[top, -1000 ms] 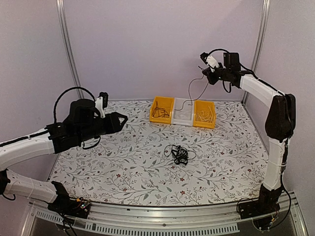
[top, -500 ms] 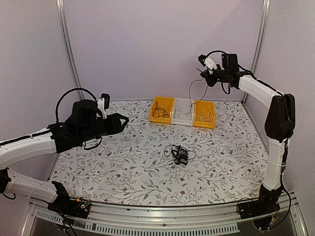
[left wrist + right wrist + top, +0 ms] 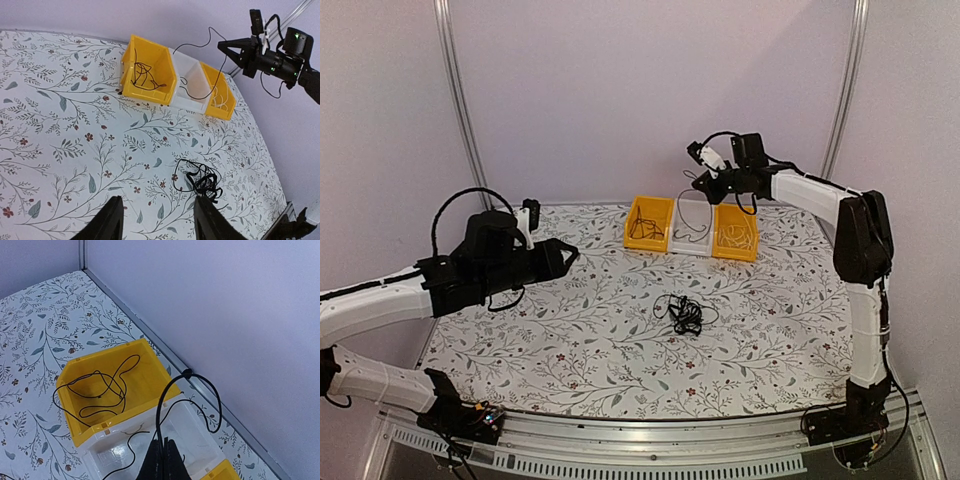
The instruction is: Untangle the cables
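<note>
While the right gripper [image 3: 699, 184] pinches one thin black cable [image 3: 158, 420] up in the air, the left gripper [image 3: 158, 225] hangs over the table with its fingers spread, nothing between them.
That pinched strand loops down toward the white bin [image 3: 690, 246], sandwiched between the left yellow bin [image 3: 645, 242] (a dark cable lies in it) and the right yellow bin [image 3: 734, 253] at the far side of the flowery table [image 3: 550, 340]. Rest of the cables [image 3: 686, 315] sit knotted in a clump mid-table, well apart from both grippers.
</note>
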